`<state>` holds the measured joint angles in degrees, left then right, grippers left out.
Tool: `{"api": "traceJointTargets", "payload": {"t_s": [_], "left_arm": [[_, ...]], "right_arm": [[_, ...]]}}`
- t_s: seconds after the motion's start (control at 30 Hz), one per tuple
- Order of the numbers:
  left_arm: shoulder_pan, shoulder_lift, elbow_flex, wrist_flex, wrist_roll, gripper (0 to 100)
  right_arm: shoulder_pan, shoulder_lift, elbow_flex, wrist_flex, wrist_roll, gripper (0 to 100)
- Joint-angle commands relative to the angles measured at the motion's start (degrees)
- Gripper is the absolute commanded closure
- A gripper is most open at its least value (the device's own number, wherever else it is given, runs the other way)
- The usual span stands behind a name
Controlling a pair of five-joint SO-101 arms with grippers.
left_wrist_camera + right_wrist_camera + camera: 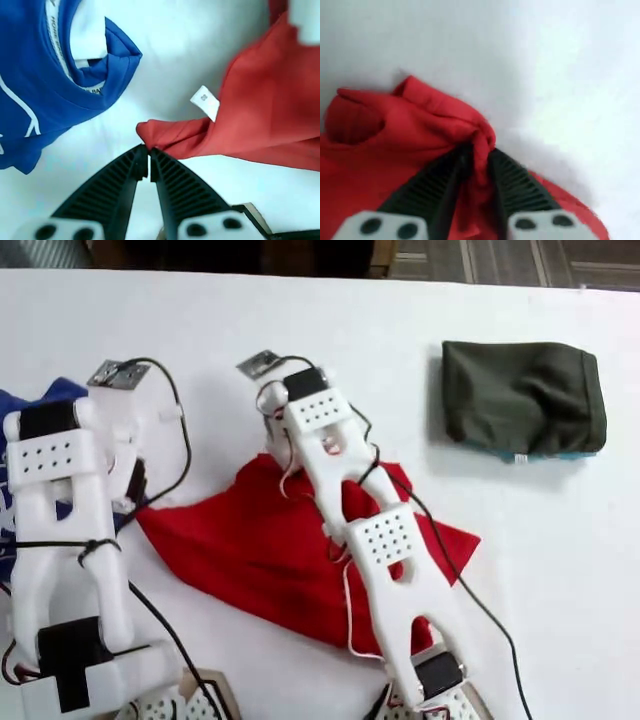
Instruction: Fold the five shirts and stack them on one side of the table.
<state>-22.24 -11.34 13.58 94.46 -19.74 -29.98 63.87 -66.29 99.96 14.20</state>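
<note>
Left gripper (148, 156): clenched, black ribbed fingers meeting at the tips, with the pointed corner of the red shirt (255, 545) nipped between them
Right gripper (479, 159): clamped on a bunched ridge of the same red shirt, which rises between the two fingers; the fabric folds over just past the tips
Left arm (60, 510): white, standing at the left side of the surface (530, 580), its wrist over the gap between the blue shirt and the red shirt
Right arm (375, 535): white, lying diagonally across the red shirt from the near edge toward the far left, its wrist above the shirt's far edge
Red shirt: near the middle of the surface, spread loosely and creased, not folded flat; one corner points toward the left arm, and a large part is hidden under the right arm
Label (205, 102): small white tag on the red shirt, close to the corner the left gripper holds
Blue shirt (35, 80): crumpled at the left edge of the surface, collar open with white lining showing, white stripes on the cloth; close to the red corner but not touching it
Dark green shirt (522, 395): folded into a neat rectangle at the far right of the surface, well apart from the red shirt
Teal fabric (560, 454): a thin strip showing under the near edge of the dark green shirt; whether it is a separate shirt cannot be told
Cables (180, 430): black leads looping from both arms across the surface and over the red shirt
</note>
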Motion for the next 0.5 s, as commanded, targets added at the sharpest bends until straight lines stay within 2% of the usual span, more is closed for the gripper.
{"api": "traceJointTargets", "payload": {"t_s": [0.0, 0.27, 0.47], "left_arm": [[-0.53, -0.35, -2.95, -0.44, 0.18, 97], [0.18, -0.26, -9.19, -0.79, 0.26, 97], [6.24, -0.26, -23.08, 2.9, 0.26, 97]], "right_arm": [[-0.22, -10.51, 2.46, 1.45, 0.44, 97.8], [1.01, -36.18, 14.24, 1.45, 0.79, 97.9], [7.34, -52.79, 23.03, 1.36, 4.92, 97.9]]}}
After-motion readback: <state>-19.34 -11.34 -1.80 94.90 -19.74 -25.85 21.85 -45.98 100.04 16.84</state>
